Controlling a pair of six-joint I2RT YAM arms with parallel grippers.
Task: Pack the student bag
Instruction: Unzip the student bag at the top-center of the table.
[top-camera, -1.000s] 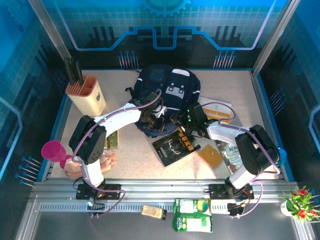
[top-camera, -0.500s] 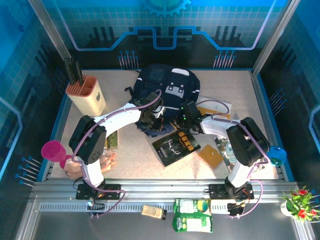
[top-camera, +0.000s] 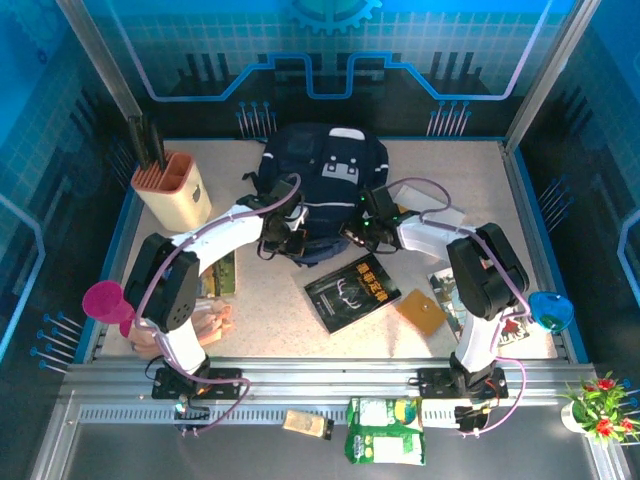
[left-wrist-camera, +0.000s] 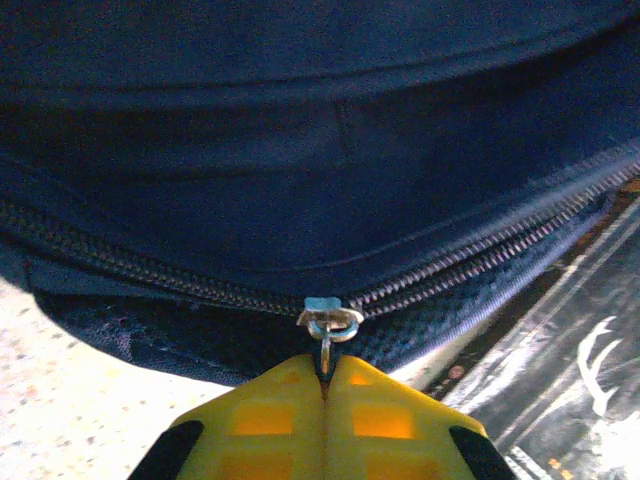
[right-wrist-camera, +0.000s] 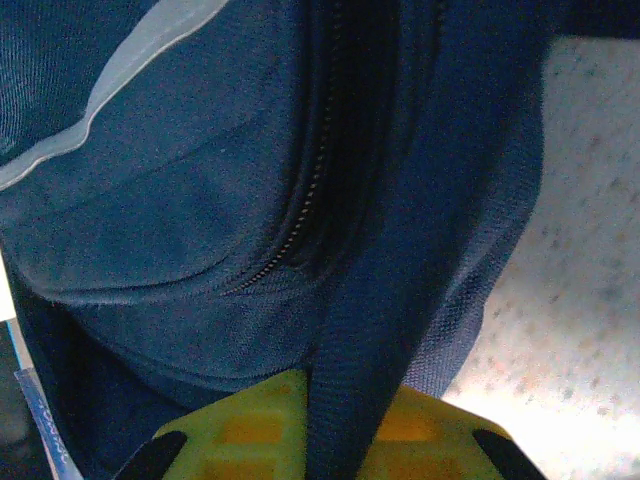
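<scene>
The student bag (top-camera: 322, 175), dark navy with white piping and a grey-white patch, lies at the back middle of the table. My left gripper (top-camera: 283, 243) is at its near left edge, shut on the metal zipper pull (left-wrist-camera: 328, 326) with the yellow fingers (left-wrist-camera: 262, 420) pressed together. The zipper line (left-wrist-camera: 150, 270) runs across the bag (left-wrist-camera: 300, 150) just above them. My right gripper (top-camera: 360, 232) is at the bag's near right edge. In the right wrist view a navy strap (right-wrist-camera: 400, 250) of the bag (right-wrist-camera: 170, 200) runs down between its fingers (right-wrist-camera: 240, 425), which are shut on it.
A black book (top-camera: 352, 292) lies just in front of the bag, a brown square (top-camera: 420, 312) to its right. A white booklet (top-camera: 437, 215) lies right of the bag. A beige knife block (top-camera: 172, 192) stands at back left. A pink cup (top-camera: 105, 300) sits at the left edge.
The right gripper has closed on the bag's strap. Both grippers and the bag have shifted toward the back and slightly left, off the black book.
</scene>
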